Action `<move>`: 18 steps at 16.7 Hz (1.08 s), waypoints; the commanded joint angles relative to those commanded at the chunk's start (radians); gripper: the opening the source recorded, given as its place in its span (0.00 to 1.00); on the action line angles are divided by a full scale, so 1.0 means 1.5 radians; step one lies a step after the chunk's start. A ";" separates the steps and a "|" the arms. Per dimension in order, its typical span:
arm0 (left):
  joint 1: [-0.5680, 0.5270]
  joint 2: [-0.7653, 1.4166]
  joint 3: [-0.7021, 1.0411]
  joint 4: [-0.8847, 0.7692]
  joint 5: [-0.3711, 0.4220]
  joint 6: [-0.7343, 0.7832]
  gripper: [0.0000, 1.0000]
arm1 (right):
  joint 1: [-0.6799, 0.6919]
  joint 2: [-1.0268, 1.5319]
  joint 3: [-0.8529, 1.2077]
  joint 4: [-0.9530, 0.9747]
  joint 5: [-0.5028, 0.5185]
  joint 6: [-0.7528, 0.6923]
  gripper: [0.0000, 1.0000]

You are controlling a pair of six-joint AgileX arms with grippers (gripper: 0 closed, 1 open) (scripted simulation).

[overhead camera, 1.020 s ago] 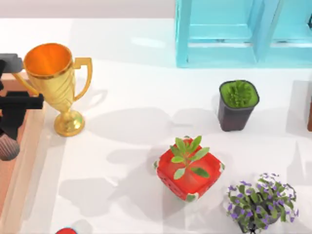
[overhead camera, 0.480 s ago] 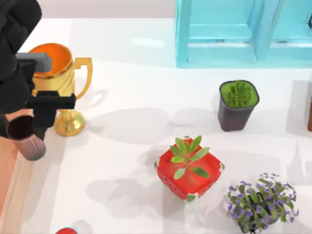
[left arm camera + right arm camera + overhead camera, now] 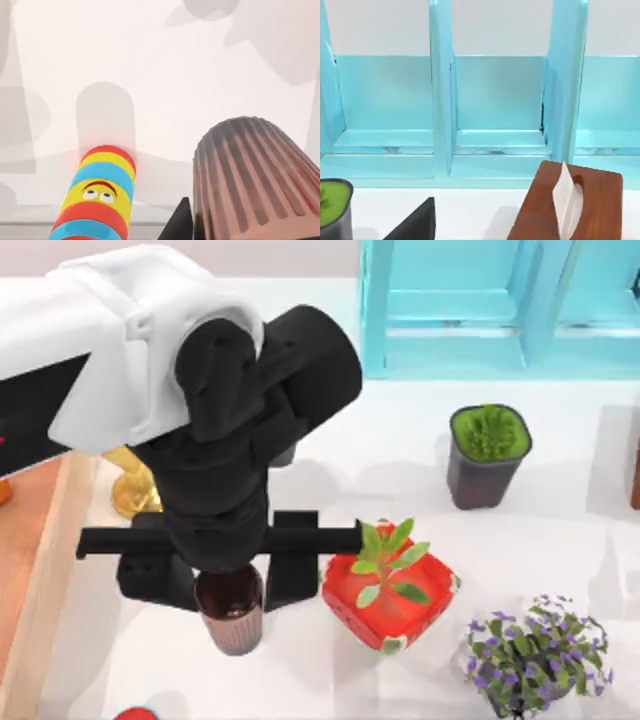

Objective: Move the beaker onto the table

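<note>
left gripper (image 3: 232,585) has its jaws clamped on the beaker (image 3: 230,615), hanging over the white bench (image 3: 300,480) beside the red pot (image 3: 390,590). next i'd lower and let go.

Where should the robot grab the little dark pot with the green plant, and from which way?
Grip the dark square pot across two opposite flat walls just under its rim, coming down from above. It stands upright, and its straight sides should suit flat fingers better than the corners.

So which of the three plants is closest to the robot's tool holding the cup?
The leafy green plant in the red strawberry pot. It sits right beside the left tool and the beaker; the dark grey pot and purple flowers are farther off.
</note>
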 joint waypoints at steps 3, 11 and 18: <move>-0.066 -0.002 -0.007 0.003 0.000 -0.068 0.00 | 0.000 0.000 0.000 0.000 0.000 0.000 1.00; -0.073 0.001 -0.034 0.031 0.000 -0.076 0.00 | 0.000 0.000 0.000 0.000 0.000 0.000 1.00; -0.075 0.019 -0.160 0.176 0.000 -0.076 0.00 | 0.000 0.000 0.000 0.000 0.000 0.000 1.00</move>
